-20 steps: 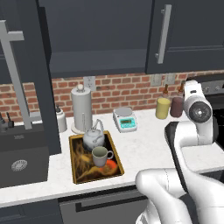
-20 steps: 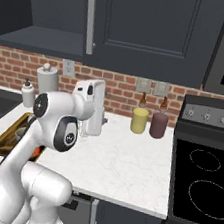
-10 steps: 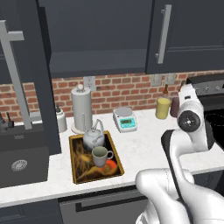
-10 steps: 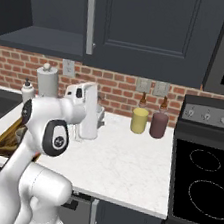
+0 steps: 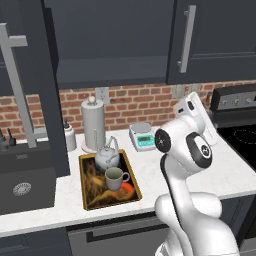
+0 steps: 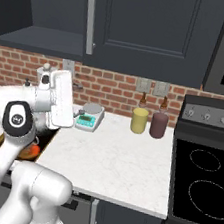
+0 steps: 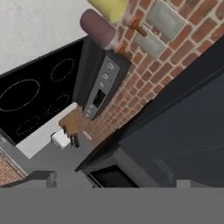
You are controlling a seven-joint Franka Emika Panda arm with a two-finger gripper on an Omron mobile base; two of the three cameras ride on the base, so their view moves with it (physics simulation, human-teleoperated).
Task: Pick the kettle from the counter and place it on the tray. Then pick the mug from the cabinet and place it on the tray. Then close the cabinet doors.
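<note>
Three items on the tray: kettle at back edge, mug mid-tray, orange fruit beside it, arm hiding gripper, jaws spread wide, left door cut off.

A red brick backsplash with grey outlets runs behind the worktop, a black stove sits at three o'clock and a dark sink basin at nine o'clock, under even light.

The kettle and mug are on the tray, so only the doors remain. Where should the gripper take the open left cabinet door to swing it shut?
Grip the cabinet door by its long vertical bar handle, coming from its outer face, jaws across the bar.
</note>
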